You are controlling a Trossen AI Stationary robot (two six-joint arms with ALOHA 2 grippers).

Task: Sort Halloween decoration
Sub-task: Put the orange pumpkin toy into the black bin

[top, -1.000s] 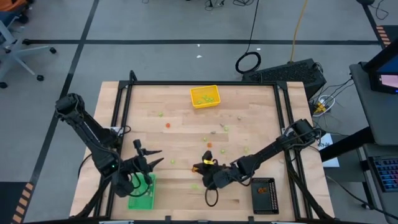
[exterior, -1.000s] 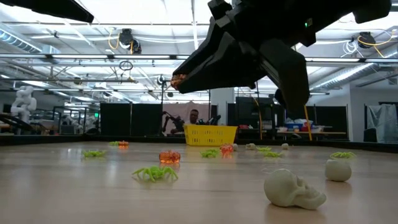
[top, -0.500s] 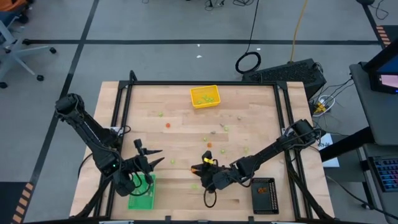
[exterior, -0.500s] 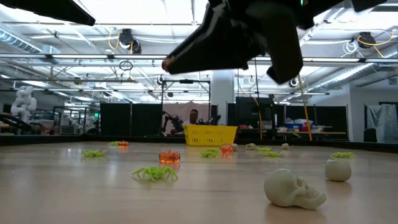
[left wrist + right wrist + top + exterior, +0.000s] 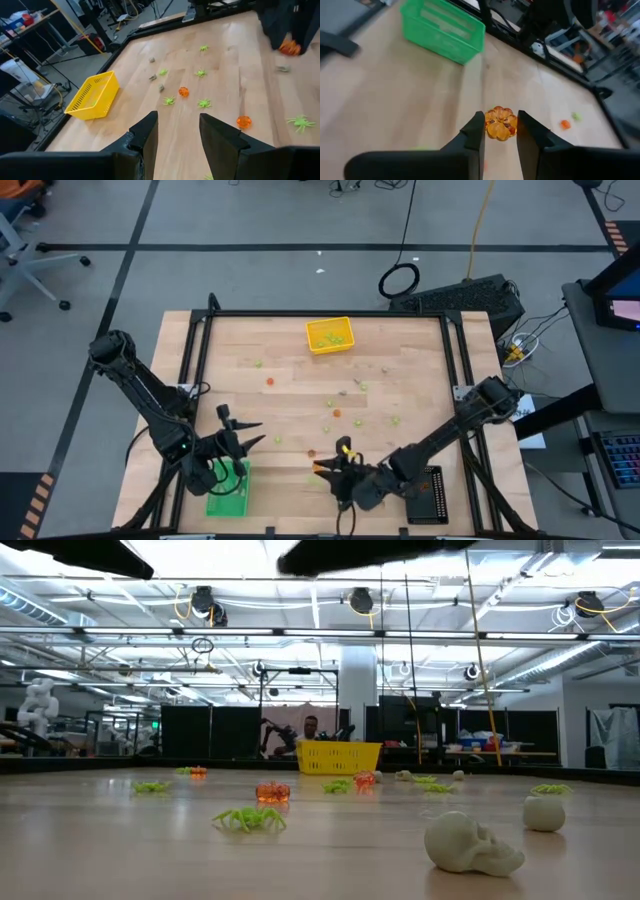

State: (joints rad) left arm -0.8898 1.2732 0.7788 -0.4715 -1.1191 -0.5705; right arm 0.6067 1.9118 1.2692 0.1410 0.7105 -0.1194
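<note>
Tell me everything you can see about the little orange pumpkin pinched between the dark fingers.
The small translucent orange pumpkin looks like glossy moulded plastic, rounded, with ribbed lobes that catch the light. It sits clamped between the two dark fingers of the right gripper, one finger pressing on each side, held above the light wooden table and touching nothing else. From above it shows as an orange speck at the right gripper's tip, near the table's front edge, between the green basket and the black tray.

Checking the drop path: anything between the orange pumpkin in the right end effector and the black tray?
Nothing visible. The right end effector grips the small translucent orange pumpkin piece above the table's front edge, and the black slotted plastic tray sits just to its right, with only its own arm above the gap.
</note>
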